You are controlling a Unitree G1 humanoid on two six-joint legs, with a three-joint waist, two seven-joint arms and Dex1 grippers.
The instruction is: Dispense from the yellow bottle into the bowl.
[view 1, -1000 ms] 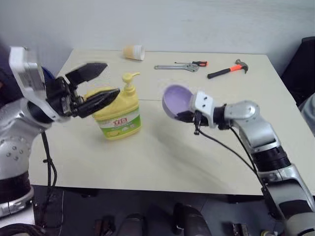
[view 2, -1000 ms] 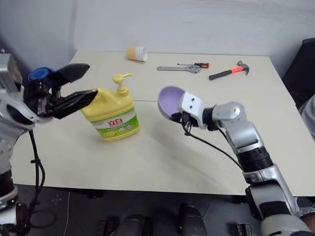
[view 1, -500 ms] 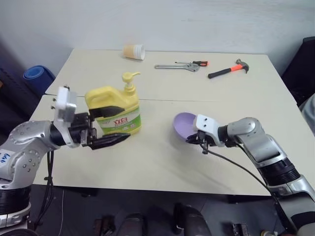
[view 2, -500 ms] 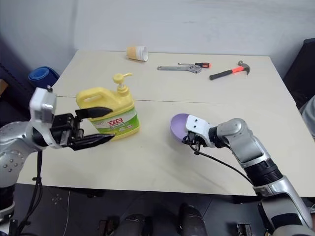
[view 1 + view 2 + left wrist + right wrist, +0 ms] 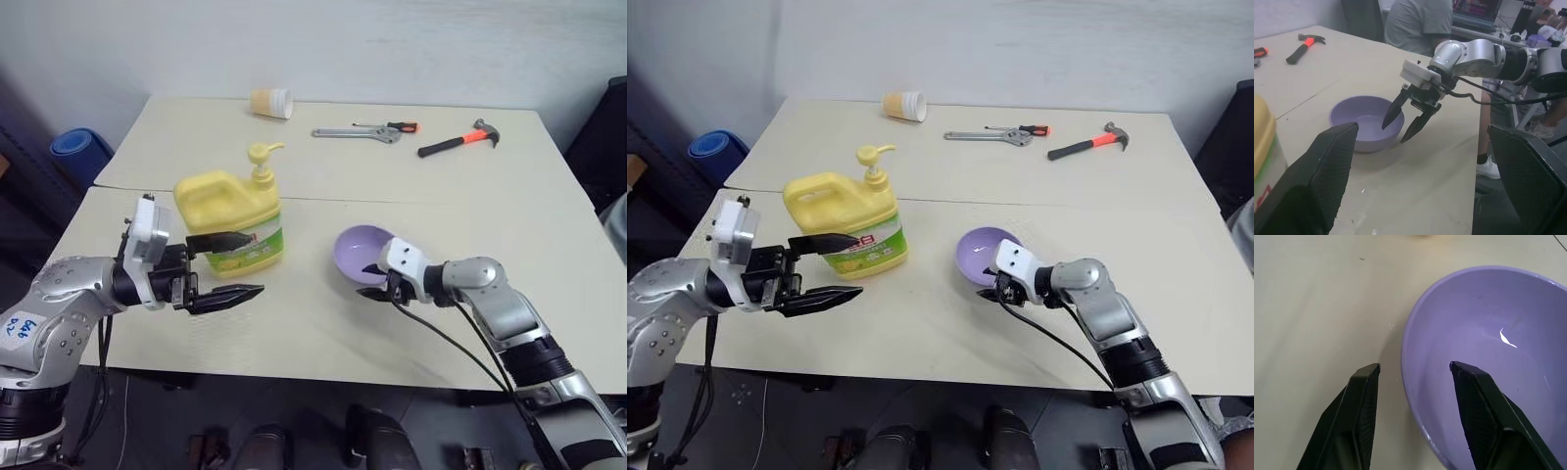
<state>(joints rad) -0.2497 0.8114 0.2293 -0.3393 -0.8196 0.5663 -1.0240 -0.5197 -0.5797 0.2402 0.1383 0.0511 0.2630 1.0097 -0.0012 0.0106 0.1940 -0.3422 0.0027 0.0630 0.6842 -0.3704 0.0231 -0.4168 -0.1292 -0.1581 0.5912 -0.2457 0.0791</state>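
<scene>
- bowl [image 5: 361,251] sits upright on the table [image 5: 323,323], near the middle, to the right of the yellow bottle [image 5: 231,221]
- right pincer [image 5: 372,280] released: fingers spread, one inside the bowl, one outside, straddling the near rim; no squeeze on the wall visible in the right wrist view
- left wrist view agrees: right pincer tips parted over the rim, bowl flat on the table
- yellow bottle upright, left of centre, pump nozzle pointing right, label facing the camera
- left pincer [image 5: 227,266] wide apart, level, just in front of the bottle's lower left; upper finger overlaps the label in view, contact can't be confirmed; nothing held
- back of table: small pale cup [image 5: 270,102] on its side, wrench [image 5: 353,131], hammer [image 5: 458,137], all well apart from the bowl
- a seated person [image 5: 1420,23] shows in the left wrist view beyond the table
</scene>
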